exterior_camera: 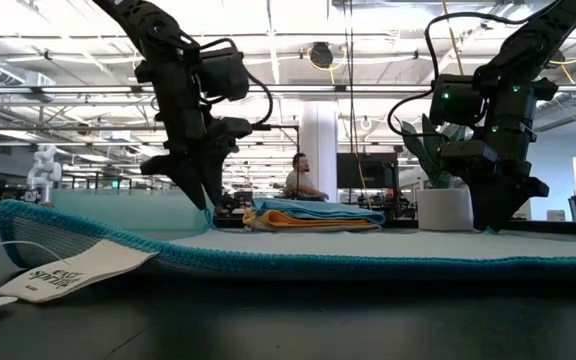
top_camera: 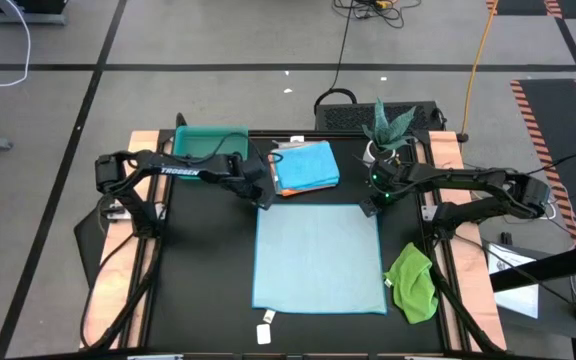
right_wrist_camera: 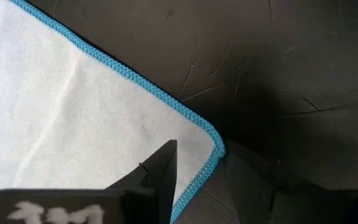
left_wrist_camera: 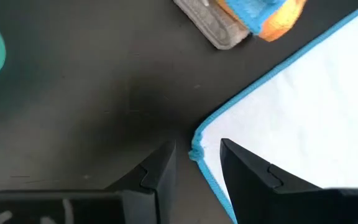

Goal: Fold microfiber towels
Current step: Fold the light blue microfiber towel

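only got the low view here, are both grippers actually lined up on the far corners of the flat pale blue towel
Observer: Yes. From above, the left gripper and right gripper each sit at a far corner of the pale blue towel.
Operator: fingers open
Observer: Both open; each wrist view shows the corner's blue hem between the fingers, not yet pinched.
Operator: anything near the towel i can't see
Observer: A crumpled green towel lies by its near right corner, clear of both arms.

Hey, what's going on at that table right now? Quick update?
Left gripper and right gripper open, each straddling a far corner of the pale blue towel. Towel flat, unfolded. Nothing in the way.
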